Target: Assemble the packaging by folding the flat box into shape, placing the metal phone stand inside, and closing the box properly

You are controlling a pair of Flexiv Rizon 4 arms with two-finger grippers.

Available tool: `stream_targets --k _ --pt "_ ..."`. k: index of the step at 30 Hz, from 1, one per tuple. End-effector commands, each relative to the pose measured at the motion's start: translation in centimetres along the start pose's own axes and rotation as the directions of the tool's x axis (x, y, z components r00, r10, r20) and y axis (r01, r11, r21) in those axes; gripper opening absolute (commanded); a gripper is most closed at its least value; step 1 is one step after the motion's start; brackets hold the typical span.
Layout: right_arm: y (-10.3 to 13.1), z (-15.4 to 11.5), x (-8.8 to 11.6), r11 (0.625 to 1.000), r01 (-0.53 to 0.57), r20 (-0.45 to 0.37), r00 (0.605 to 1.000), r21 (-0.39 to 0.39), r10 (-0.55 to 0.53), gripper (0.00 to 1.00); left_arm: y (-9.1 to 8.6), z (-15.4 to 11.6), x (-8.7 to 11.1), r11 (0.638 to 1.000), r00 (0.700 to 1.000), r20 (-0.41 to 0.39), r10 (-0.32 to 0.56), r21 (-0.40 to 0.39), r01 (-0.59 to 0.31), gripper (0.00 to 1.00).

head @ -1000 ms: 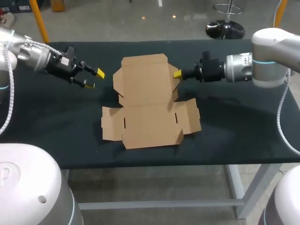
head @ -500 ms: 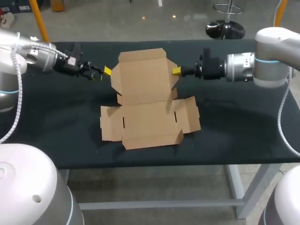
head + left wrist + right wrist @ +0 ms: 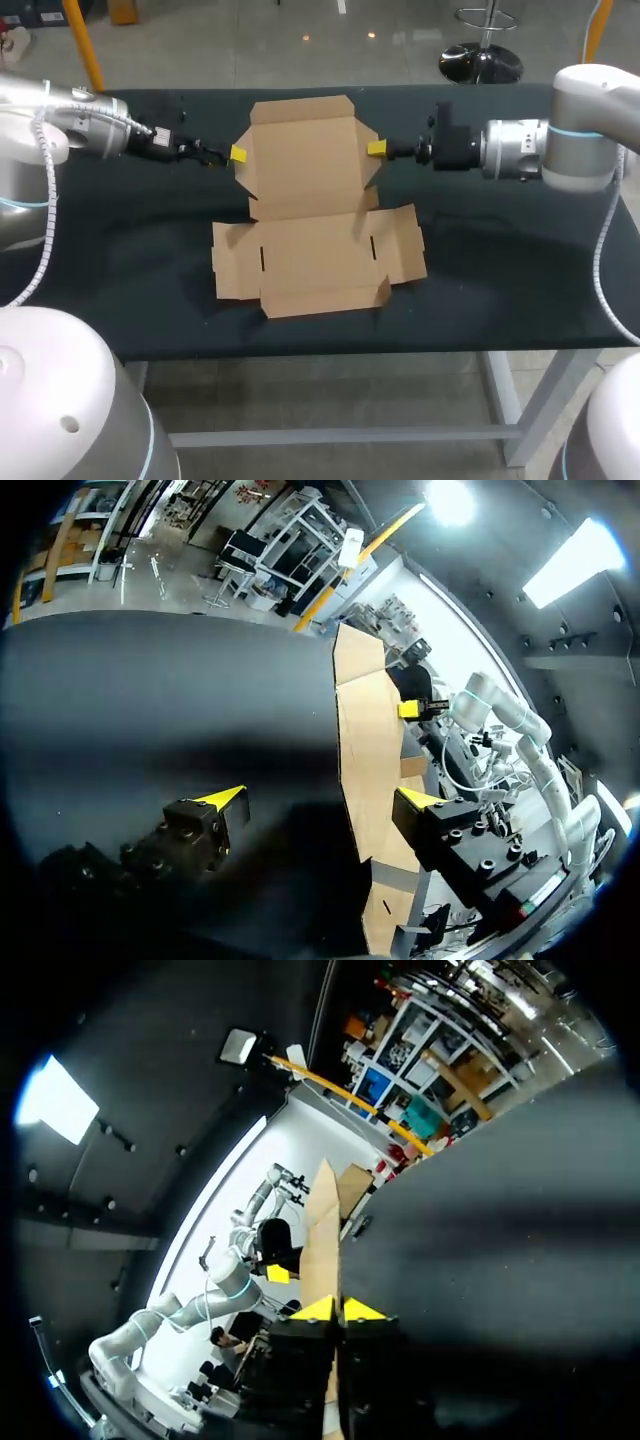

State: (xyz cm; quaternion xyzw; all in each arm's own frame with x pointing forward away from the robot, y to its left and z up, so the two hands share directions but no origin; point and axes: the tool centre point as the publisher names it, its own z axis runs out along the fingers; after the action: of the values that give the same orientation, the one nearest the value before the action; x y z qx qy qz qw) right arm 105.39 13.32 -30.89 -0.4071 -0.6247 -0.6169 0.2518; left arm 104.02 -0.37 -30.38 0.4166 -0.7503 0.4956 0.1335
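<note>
The right gripper point(image 3: 340, 1309) has its yellow tips almost together, pinching the thin edge of the flat cardboard box point(image 3: 315, 215) from both sides, at the right-hand flap of its rear panel. The left gripper point(image 3: 324, 798) has its fingers spread wide, and the rear panel's left edge runs between them (neither tip clearly presses on it). The rear panel seems tilted up a little. The front half lies unfolded on the black table point(image 3: 520, 260), side flaps spread. The two arms come in from opposite sides and face each other across the panel.
</note>
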Motion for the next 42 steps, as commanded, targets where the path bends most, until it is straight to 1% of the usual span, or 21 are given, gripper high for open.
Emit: stream_targets --k 1,6,8,9,10,14,18,21,23,27,30,33,35,36,38,42 --pt "-0.2 -0.3 0.0 1.000 0.015 -0.012 1.000 -0.018 -0.015 0.00 -0.1 -0.1 0.0 1.000 1.000 -0.002 0.000 -0.004 0.000 1.00" --pt "-0.2 -0.3 0.1 0.999 0.028 -0.021 0.999 -0.032 -0.029 0.00 -0.1 -0.1 0.0 1.000 1.000 -0.002 0.000 -0.004 0.000 1.00" --pt "-0.1 -0.2 0.2 0.999 0.036 -0.023 0.999 -0.038 -0.036 0.00 -0.2 0.2 0.0 1.000 1.000 -0.002 0.005 0.016 -0.005 1.00" --pt "-0.1 -0.1 0.2 0.998 0.039 -0.024 0.999 -0.040 -0.040 0.00 -0.3 0.4 0.1 0.999 1.000 -0.023 0.010 0.030 -0.009 1.00" --pt "0.0 -0.1 0.2 0.998 0.041 -0.025 0.999 -0.043 -0.042 0.00 -0.3 0.5 0.2 0.999 0.998 -0.056 0.022 0.027 -0.021 1.00" --pt "0.1 -0.1 0.3 0.996 0.054 -0.020 0.998 -0.064 -0.056 0.00 -0.4 1.2 0.8 0.996 0.991 -0.111 0.070 0.067 -0.063 1.00" --pt "0.2 -0.2 0.5 0.994 0.068 -0.023 0.997 -0.090 -0.070 0.00 -0.7 1.8 1.3 0.991 0.982 -0.152 0.111 0.094 -0.097 1.00" --pt "0.4 -0.2 0.5 0.992 0.075 -0.028 0.997 -0.099 -0.078 0.00 -1.0 2.2 1.6 0.987 0.976 -0.166 0.138 0.108 -0.121 1.00" --pt "0.4 -0.2 0.6 0.991 0.080 -0.029 0.996 -0.103 -0.084 0.00 -1.2 2.4 1.9 0.985 0.973 -0.177 0.148 0.111 -0.129 0.93" --pt "0.7 -0.2 0.6 0.990 0.089 -0.031 0.995 -0.109 -0.093 0.00 -1.6 3.4 2.4 0.983 0.964 -0.201 0.172 0.103 -0.154 0.84" --pt "0.9 -0.1 0.7 0.989 0.094 -0.034 0.995 -0.111 -0.098 0.00 -1.9 3.8 2.6 0.981 0.958 -0.220 0.186 0.096 -0.168 0.70" --pt "1.1 -0.1 0.7 0.989 0.099 -0.037 0.994 -0.114 -0.104 0.00 -2.1 4.4 2.9 0.980 0.952 -0.235 0.195 0.086 -0.180 0.64" --pt "1.2 -0.1 0.7 0.988 0.100 -0.038 0.994 -0.116 -0.105 0.00 -2.2 4.6 3.0 0.979 0.951 -0.239 0.198 0.087 -0.182 0.55" --pt "1.3 0.0 0.7 0.988 0.101 -0.040 0.994 -0.119 -0.106 0.00 -2.2 4.6 3.0 0.978 0.947 -0.250 0.204 0.091 -0.187 0.53" --pt "1.3 0.0 0.7 0.987 0.102 -0.040 0.993 -0.123 -0.108 0.00 -2.2 4.7 3.1 0.977 0.942 -0.262 0.208 0.098 -0.188 0.53" --pt "1.5 0.2 0.6 0.986 0.103 -0.047 0.993 -0.128 -0.110 0.00 -2.2 5.1 3.3 0.974 0.930 -0.292 0.221 0.112 -0.196 0.44"
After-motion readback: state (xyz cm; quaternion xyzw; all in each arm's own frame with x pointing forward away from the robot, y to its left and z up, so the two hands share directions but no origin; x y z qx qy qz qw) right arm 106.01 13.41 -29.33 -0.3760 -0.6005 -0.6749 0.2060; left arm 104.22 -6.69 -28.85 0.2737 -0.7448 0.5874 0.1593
